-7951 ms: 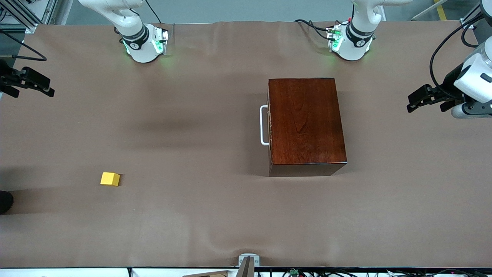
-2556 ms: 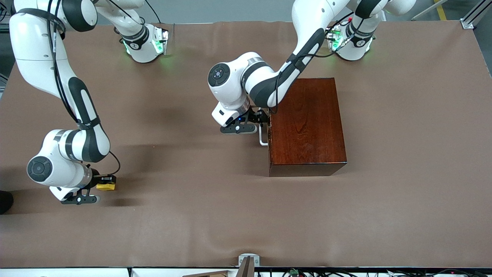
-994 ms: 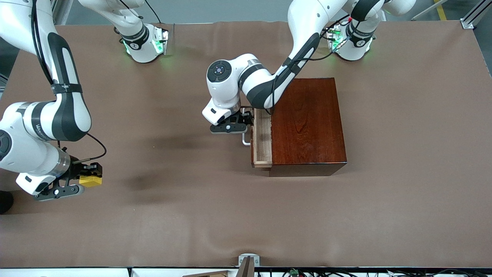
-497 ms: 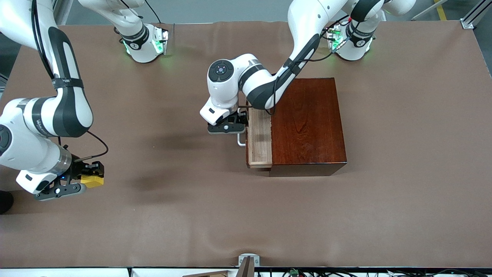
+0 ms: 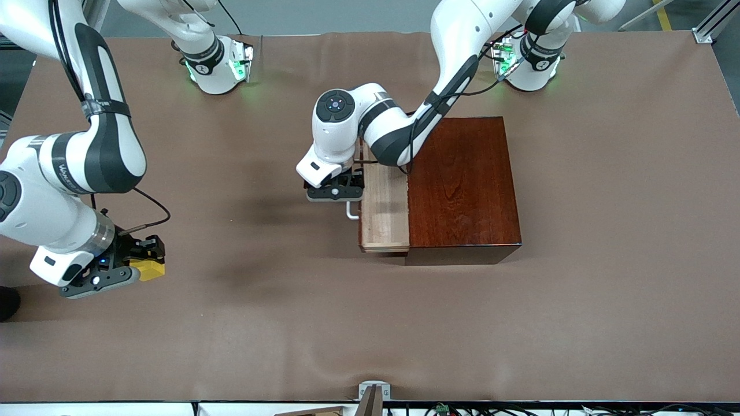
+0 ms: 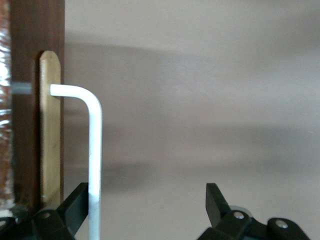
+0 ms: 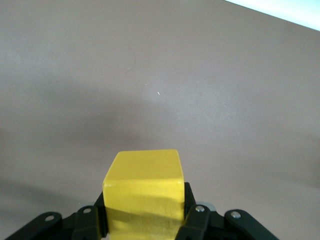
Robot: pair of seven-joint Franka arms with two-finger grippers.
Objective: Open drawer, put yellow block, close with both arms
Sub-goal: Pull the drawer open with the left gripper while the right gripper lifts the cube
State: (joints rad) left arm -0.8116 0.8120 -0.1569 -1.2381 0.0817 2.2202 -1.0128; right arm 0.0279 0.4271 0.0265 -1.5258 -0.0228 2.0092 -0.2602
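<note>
Even overhead light, soft shadows, blurred wrist views

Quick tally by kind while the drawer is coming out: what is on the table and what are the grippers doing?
Wooden box: 1
Drawer, part open, white handle: 1
Yellow block: 1
Grippers: 2, the left gripper open around the handle, the right gripper shut on the block, over the table's right-arm end
Total: 5

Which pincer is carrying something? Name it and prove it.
The right pincer, up over the table at the right arm's end: it is shut on the yellow block. The left pincer is open, hooked around the drawer's white handle.
</note>
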